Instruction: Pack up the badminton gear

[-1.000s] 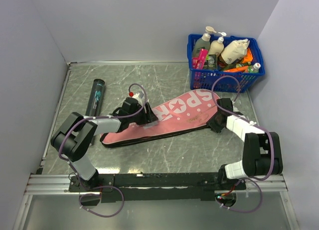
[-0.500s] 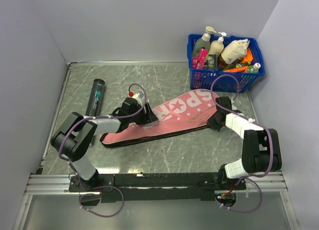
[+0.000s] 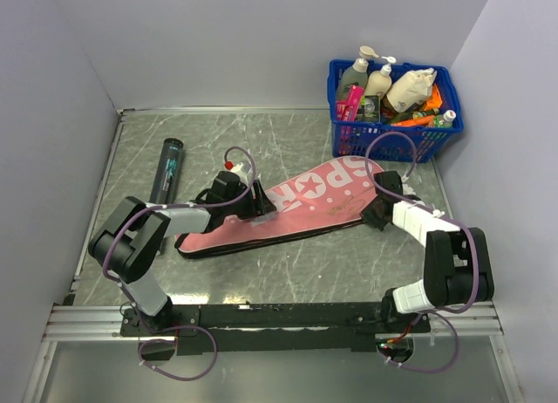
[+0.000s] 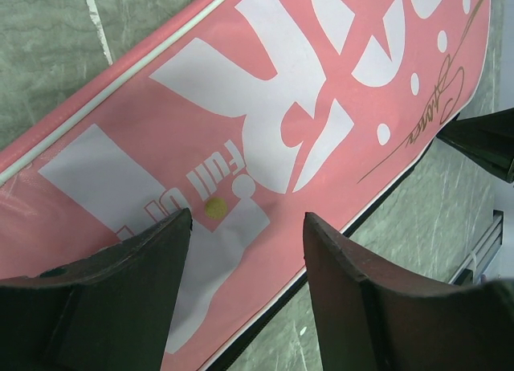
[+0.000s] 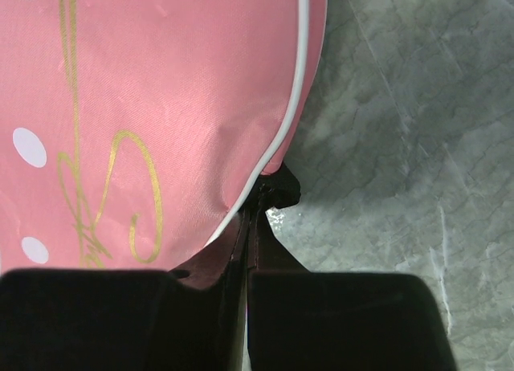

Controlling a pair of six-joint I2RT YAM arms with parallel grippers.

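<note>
One change: my right claw [image 5: 255, 206] has just pinched shut on the rim of the cover [image 3: 305, 201] lying before the basket [image 3: 392, 141], left claw [image 4: 246, 218] open above it, so I judge closing up can start.

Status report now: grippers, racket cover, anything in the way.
Left gripper open, poised over long pink fabric racket cover. Right gripper shut on its edge. Slim black tube lies apart, left; blue plastic basket apart, far right.
</note>
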